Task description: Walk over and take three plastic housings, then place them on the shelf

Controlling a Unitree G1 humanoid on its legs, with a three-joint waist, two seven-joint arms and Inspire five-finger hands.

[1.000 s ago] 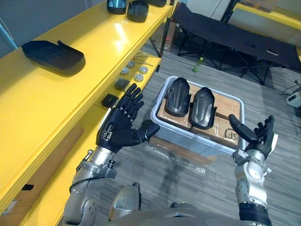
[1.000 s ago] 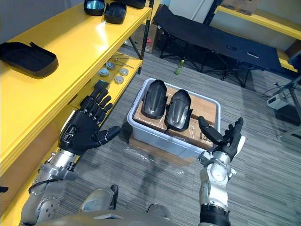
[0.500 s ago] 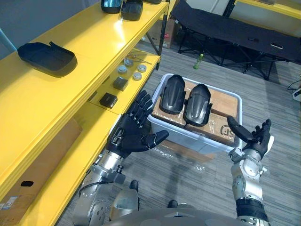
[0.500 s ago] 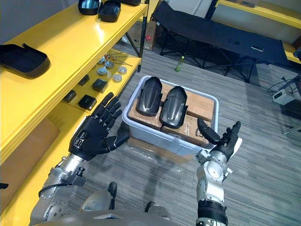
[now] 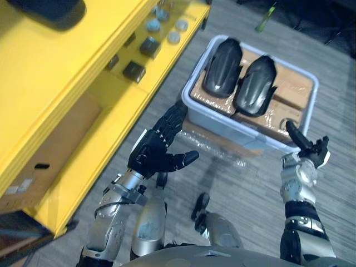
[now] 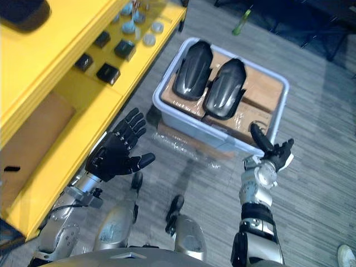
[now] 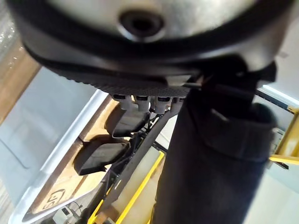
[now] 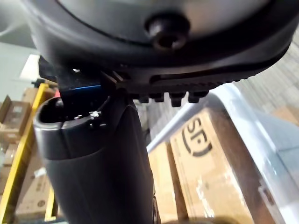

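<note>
Two black plastic housings (image 5: 221, 68) (image 5: 256, 84) lie side by side on cardboard boxes inside a pale blue bin (image 5: 231, 123) on the floor. Another dark housing (image 5: 51, 8) rests on the top board of the yellow shelf (image 5: 61, 72) at the left. My left hand (image 5: 157, 151) hovers open, palm up, just short of the bin's near left corner. My right hand (image 5: 305, 150) is open too, by the bin's near right corner, holding nothing. In the left wrist view the two housings (image 7: 100, 154) (image 7: 128, 122) show past the fingers.
Small dark and grey parts (image 5: 134, 71) sit on the shelf's lower board, with a brown carton (image 5: 53, 150) beneath it. A flat plastic-wrapped sheet (image 5: 217, 151) lies under the bin's front. A green bottle (image 5: 266, 15) lies on the floor beyond the bin.
The camera has moved nearer and looks more steeply down, so the bin and shelf sit higher in view. Both hands stay open and empty in front of the bin.
</note>
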